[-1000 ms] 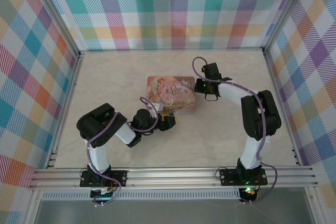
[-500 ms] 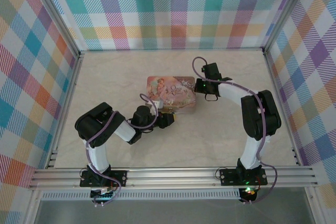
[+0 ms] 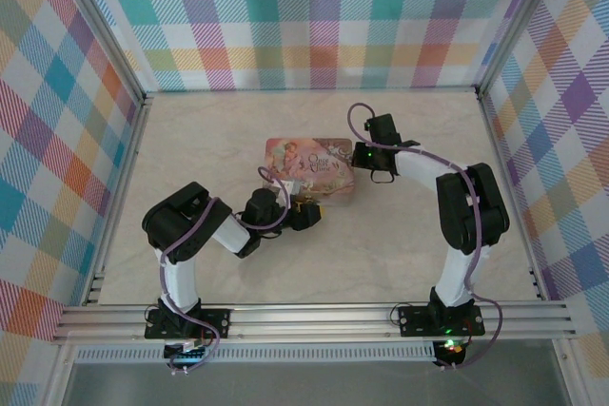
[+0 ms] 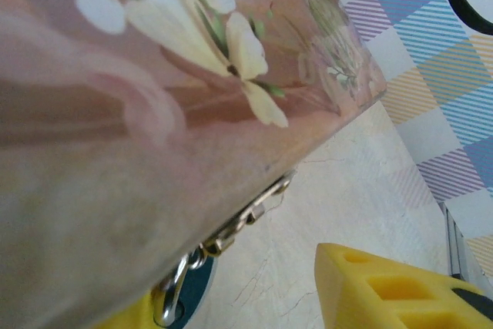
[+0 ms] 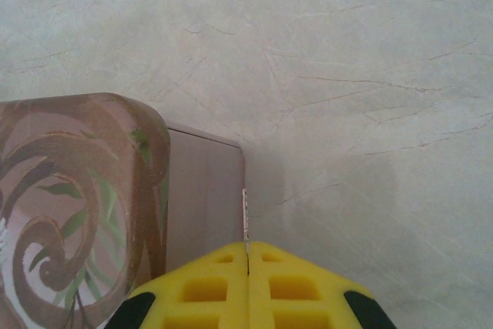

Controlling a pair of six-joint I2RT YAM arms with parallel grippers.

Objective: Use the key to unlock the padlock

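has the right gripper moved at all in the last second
No. The right gripper sits at the same spot beside the pink tin's right end.

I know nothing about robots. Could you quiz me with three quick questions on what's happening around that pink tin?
1. True or false: the right gripper is pinching the key between closed fingers.
2. The padlock is hooked onto: A) the metal clasp on the pink tin; B) the checkered wall; C) a table rail.
3. Fill in: the left gripper has fingers coloured ____.

Key: 1 true; 2 A; 3 yellow.
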